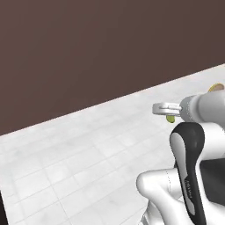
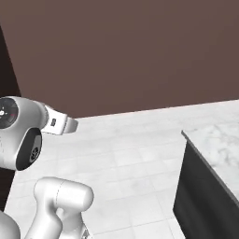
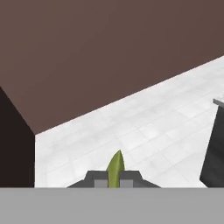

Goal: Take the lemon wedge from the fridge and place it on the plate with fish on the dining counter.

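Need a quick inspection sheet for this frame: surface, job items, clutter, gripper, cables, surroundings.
Surface: white-grey marbled top of the dining counter at the right of the right base view, dark side panel below; the part in view bears nothing.
Job's things: lemon wedge, yellow-green, pinched between the fingertips in the hand view; it hangs under the hand in the left base view. An orange-rimmed round edge at the far right may be the plate; too little shows to tell.
Clutter: nothing seen.
Gripper: gripper shut on the wedge, carried above the floor.
Cables: nothing seen.
Surroundings: pale tiled floor, brown wall behind.
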